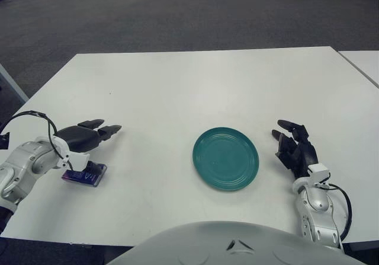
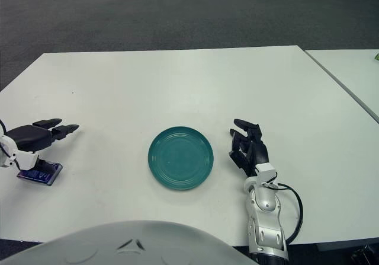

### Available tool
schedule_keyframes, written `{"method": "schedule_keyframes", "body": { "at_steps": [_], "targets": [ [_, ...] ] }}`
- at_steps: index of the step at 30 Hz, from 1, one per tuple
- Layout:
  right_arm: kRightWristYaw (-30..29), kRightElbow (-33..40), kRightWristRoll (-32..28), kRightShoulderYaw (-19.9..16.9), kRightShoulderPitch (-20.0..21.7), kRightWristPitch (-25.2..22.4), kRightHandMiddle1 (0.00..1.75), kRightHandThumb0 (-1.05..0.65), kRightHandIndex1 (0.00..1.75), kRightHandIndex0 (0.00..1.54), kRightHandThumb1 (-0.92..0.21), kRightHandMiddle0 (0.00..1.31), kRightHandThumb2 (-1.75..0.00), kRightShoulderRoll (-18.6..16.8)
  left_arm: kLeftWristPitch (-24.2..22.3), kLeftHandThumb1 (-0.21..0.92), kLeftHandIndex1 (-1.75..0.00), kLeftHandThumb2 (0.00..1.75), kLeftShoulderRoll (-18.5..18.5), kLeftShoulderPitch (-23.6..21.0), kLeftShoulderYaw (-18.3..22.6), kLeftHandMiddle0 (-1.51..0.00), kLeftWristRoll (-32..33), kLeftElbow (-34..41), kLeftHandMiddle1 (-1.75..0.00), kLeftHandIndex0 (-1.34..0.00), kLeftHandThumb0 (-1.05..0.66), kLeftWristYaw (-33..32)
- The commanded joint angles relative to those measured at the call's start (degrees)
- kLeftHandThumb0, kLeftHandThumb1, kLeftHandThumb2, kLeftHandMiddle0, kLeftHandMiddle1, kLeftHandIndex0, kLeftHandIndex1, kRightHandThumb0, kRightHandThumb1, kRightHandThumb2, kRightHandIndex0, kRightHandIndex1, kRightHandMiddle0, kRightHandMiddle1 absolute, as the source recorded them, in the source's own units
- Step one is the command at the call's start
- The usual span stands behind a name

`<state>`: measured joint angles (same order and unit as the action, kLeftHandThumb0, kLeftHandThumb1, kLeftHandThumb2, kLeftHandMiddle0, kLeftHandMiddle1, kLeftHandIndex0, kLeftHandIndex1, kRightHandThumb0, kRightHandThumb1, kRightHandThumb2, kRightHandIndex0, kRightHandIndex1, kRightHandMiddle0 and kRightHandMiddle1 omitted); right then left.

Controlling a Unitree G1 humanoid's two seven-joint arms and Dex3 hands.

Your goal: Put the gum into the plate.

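Note:
A small blue-purple gum pack [image 1: 86, 175] lies flat on the white table [image 1: 195, 87] near its front left. My left hand [image 1: 105, 130] hovers just behind and above the pack. Its fingers point right and hold nothing. An empty teal plate [image 1: 225, 158] sits in the middle front of the table, well to the right of the gum. My right hand [image 1: 287, 139] shows just right of the plate, fingers spread and empty.
A second white table [image 1: 364, 60] adjoins at the far right. Dark carpet lies beyond the table's far edge. My left arm's cable [image 1: 35, 118] loops above its wrist.

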<state>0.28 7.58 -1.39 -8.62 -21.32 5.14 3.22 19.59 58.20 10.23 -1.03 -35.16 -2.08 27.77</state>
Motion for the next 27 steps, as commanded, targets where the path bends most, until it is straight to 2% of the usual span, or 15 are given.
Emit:
{"method": "schedule_keyframes", "body": {
  "at_steps": [1, 5, 7, 9, 12, 21, 27],
  "targets": [
    [0.25, -0.97, -0.73, -0.85, -1.16, -2.6, 0.99, -0.83, 0.49, 0.33, -0.92, 0.0, -0.86, 0.47, -0.72, 0.92, -0.03, 0.16, -0.09, -0.78, -0.15, 0.0, -0.21, 0.7, 0.0, -0.02, -1.05, -0.28],
    [0.56, -0.85, -1.06, -1.23, -1.22, -2.66, 1.0, -0.83, 0.5, 0.34, -0.92, 0.0, -0.86, 0.65, -1.17, 0.92, -0.03, 0.16, -0.22, -0.67, -0.17, 0.0, -0.24, 1.36, 0.0, -0.02, -1.05, -0.04],
    [0.77, -0.83, -1.28, -1.42, -1.23, -2.68, 0.99, -0.83, 0.5, 0.34, -0.92, 0.0, -0.86, 0.79, 1.11, 0.91, -0.04, 0.15, -1.25, 0.35, -4.02, 0.0, -4.83, -4.6, 0.0, -0.03, -1.05, -4.7],
    [1.02, -0.94, -1.53, -1.69, -1.18, -2.66, 0.99, -0.83, 0.51, 0.34, -0.92, 0.0, -0.86, 1.03, 3.04, 0.88, -0.19, 0.11, -2.75, 0.15, -8.84, -0.02, -10.11, -12.37, 0.0, -0.01, -1.05, -10.4],
    [1.33, -1.11, -1.7, -2.04, -1.0, -2.72, 0.98, -0.84, 0.51, 0.34, -0.92, 0.0, -0.87, 1.32, 4.77, 0.86, -0.3, 0.08, -4.42, -2.47, -12.77, -0.05, -13.59, -21.46, -0.01, 0.0, -1.05, -16.78],
    [2.41, -2.49, -2.67, -3.23, 0.25, -3.04, 1.01, -0.84, 0.52, 0.35, -0.92, 0.0, -0.87, 2.8, 6.21, 0.9, -0.43, 0.07, -5.77, -7.06, -16.45, -0.07, -13.14, -27.98, -0.01, 0.0, -1.05, -23.12],
    [3.49, -3.86, -3.57, -4.14, 1.52, -3.34, 1.03, -0.85, 0.52, 0.34, -0.92, 0.0, -0.87, 4.01, 7.94, 0.91, -0.59, 0.06, -7.37, -10.22, -17.79, -0.13, -11.69, -31.09, -0.04, 0.0, -1.05, -28.03]
  ]
}}
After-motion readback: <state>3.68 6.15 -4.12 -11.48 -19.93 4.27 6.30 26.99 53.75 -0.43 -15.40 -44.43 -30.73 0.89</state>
